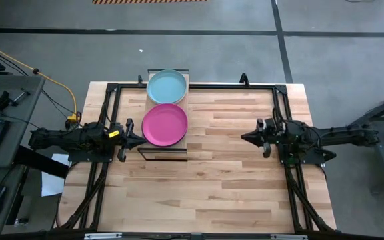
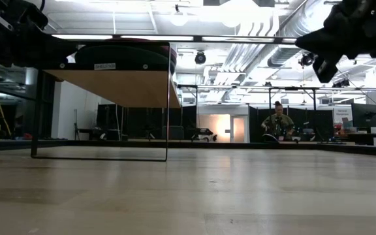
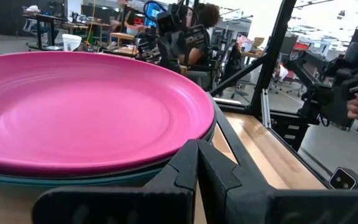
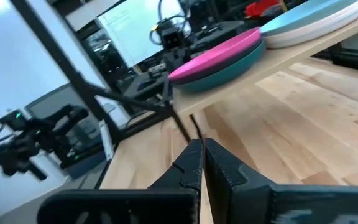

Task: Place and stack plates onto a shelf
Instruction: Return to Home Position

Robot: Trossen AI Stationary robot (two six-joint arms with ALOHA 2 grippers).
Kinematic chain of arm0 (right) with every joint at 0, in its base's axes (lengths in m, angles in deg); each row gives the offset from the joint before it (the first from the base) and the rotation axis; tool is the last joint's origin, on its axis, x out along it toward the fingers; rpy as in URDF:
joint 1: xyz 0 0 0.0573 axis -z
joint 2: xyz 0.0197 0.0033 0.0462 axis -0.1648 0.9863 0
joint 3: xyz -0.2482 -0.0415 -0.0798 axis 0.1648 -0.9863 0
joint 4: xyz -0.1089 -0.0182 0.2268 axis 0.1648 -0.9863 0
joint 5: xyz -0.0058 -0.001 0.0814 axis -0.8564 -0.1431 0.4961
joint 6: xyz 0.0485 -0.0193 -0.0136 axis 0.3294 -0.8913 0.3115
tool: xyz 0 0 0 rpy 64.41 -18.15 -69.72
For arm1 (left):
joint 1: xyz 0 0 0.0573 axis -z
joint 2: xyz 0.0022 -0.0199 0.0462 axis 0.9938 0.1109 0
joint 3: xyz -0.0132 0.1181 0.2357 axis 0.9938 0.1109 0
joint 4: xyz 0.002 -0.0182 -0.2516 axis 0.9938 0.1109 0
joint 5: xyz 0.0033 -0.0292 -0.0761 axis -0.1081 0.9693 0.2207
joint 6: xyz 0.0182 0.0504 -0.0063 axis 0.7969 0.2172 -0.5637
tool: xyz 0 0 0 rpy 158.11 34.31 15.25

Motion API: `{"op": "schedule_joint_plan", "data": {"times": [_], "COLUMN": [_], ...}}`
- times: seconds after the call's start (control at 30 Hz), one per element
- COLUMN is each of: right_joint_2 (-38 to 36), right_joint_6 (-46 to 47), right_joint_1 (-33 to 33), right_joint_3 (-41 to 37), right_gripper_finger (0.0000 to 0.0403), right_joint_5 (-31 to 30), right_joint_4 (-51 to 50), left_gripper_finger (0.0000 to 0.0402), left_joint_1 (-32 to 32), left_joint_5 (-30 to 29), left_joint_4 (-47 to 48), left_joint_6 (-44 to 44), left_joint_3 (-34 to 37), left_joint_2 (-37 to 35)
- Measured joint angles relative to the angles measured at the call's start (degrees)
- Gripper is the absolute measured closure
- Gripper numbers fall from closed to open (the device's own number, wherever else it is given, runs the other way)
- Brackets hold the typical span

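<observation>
Left wrist view puts the left gripper (image 3: 197,146) nearest to us. Its two dark fingers are pressed together and carry nothing, just beside the rim of the closer stack. In the right wrist view the right gripper (image 4: 202,146) is likewise drawn together and bare. It sits high over the tabletop (image 4: 303,143), well apart from the shelf (image 4: 291,59).

From above, we place the left gripper beside the shelf end that reaches toward the tabletop's middle. The right gripper faces it across open wood.

On that shelf end, the pink plate (image 3: 86,112) tops one stack, resting directly on a black plate, with a teal plate (image 3: 73,180) under that. Farther along, at the tabletop's back edge, the light blue-green plate (image 4: 316,14) tops the second stack, over a pale plate (image 4: 306,36). Anything lower in either stack is hidden, so we cannot confirm the full count.

We judge the plates to be stiff, smooth and fairly light, with a slick surface that could slide plate on plate. The shallow raised rim is the only sound hold, pinched where it overhangs the board. We judge placement complete, with only the retreat of the arms outstanding.

Beyond the tabletop, the low view shows a person (image 2: 278,122) in the room, well apart from the rig.
</observation>
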Motion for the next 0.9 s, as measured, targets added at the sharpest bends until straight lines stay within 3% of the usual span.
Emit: {"op": "schedule_joint_plan", "data": {"times": [0.4, 0.6, 0.9], "right_joint_2": [-11.4, -16.8, -17.9], "right_joint_6": [-3.2, -7.8, -10.9], "right_joint_1": [-0.8, -0.8, -0.8], "right_joint_3": [-7.7, -8.1, -8.1], "right_gripper_finger": [0.0403, 0.0403, 0.0403], "right_joint_5": [0.8, 0.9, 1.5], "right_joint_4": [0.1, -5.1, -10.9], "left_gripper_finger": [0.0401, 0.0401, 0.0401], "left_joint_1": [0.0, 0.0, 0.0], "left_joint_5": [0.0, 0.0, 0.0], "left_joint_4": [0.0, 0.0, 0.0], "left_joint_6": [0.0, 0.0, 0.0], "left_joint_3": [0.0, 0.0, 0.0], "left_joint_2": [0.0, 0.0, 0.0]}}
